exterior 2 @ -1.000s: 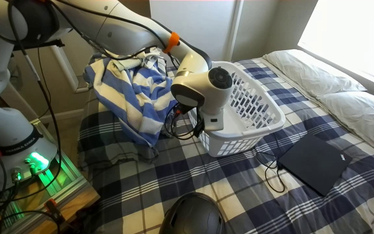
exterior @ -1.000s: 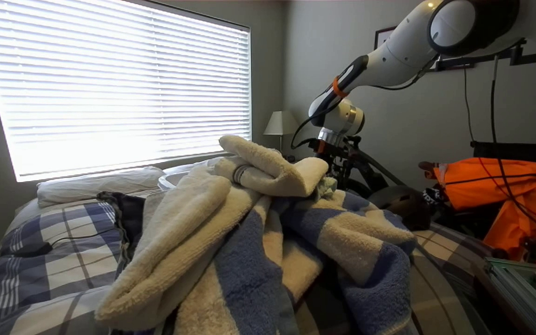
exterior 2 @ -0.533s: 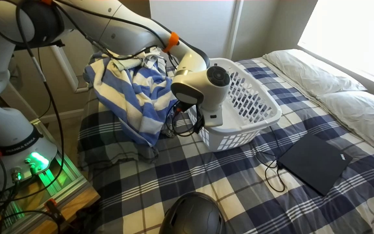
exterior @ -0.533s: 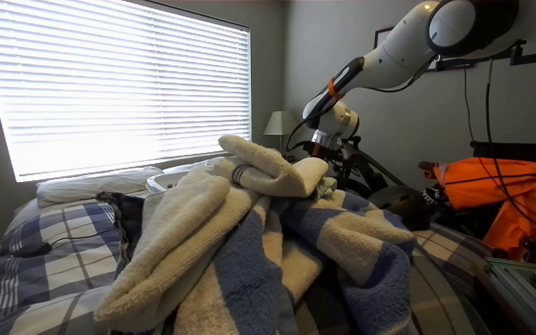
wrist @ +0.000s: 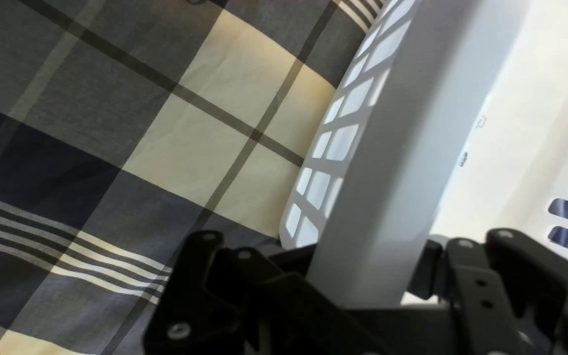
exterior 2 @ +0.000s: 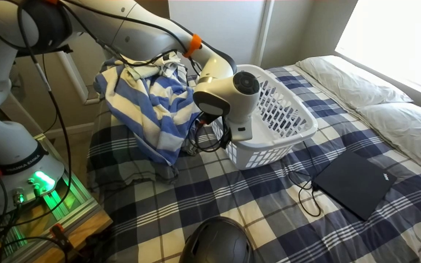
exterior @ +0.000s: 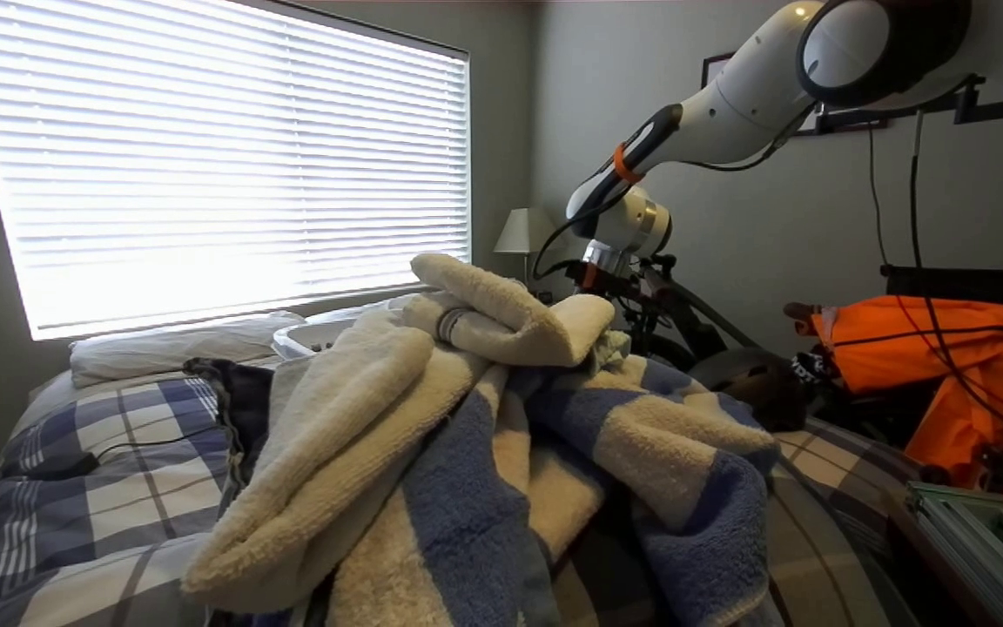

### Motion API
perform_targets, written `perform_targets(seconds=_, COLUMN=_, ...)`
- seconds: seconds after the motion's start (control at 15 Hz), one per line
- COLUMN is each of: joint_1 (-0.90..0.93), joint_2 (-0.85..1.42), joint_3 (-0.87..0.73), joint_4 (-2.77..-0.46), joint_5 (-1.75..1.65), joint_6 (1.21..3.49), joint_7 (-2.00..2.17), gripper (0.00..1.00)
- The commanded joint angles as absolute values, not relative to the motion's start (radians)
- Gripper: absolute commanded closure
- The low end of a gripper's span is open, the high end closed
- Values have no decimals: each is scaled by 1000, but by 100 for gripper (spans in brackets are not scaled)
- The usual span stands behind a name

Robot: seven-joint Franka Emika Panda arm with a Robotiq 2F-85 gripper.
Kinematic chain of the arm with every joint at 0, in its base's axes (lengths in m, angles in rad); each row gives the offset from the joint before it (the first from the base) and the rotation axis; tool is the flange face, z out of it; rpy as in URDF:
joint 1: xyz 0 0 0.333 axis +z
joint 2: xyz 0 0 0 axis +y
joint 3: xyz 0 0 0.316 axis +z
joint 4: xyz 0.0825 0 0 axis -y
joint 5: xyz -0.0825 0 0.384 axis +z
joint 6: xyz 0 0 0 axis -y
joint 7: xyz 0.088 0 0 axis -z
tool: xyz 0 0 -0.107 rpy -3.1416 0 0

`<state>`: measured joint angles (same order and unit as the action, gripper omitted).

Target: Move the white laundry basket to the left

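Between two and three o'clock from the middle of an exterior view, the white laundry basket (exterior 2: 280,143) sits upright on the plaid bedspread (exterior 2: 148,212), your arm (exterior 2: 148,38) crossing its rim at about eight o'clock. Your claw (wrist: 360,266) stands astride that thick rim, spread only as wide as the rim itself, its fingertips (wrist: 428,270) seemingly pressed to both faces, so you appear to have the basket gripped. I judge you are at the shifting step; how much leftward travel is wanted, I cannot tell. Next, draw it sideways steadily, minding the cloth heap (exterior 2: 159,113) at its nine o'clock; whether they touch is hidden. Only the wrist view gives you the grip: both exterior views hide the fingertips. In an exterior view the heap also masks most of the basket (exterior: 294,345), leaving you a strip of rim at nine o'clock.
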<state>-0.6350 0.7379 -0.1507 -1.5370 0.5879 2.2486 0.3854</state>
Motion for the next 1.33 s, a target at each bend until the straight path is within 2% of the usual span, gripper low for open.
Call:
perform_targets(seconds=0.0, joint_1=-621, joint_2=743, joint_3=-169, joint_4=-1529, joint_5=601, joint_6=2240, joint_7=380, gripper=100)
perform_targets(seconds=0.4, joint_1=-621, joint_2=743, joint_3=-170, joint_4=-1529, joint_5=601, joint_6=2240, joint_7=380, gripper=100)
perform_targets(seconds=1.27, joint_1=-412, joint_2=815, joint_3=-174, joint_4=-1482, joint_5=525, joint_6=2216, joint_7=537, gripper=100)
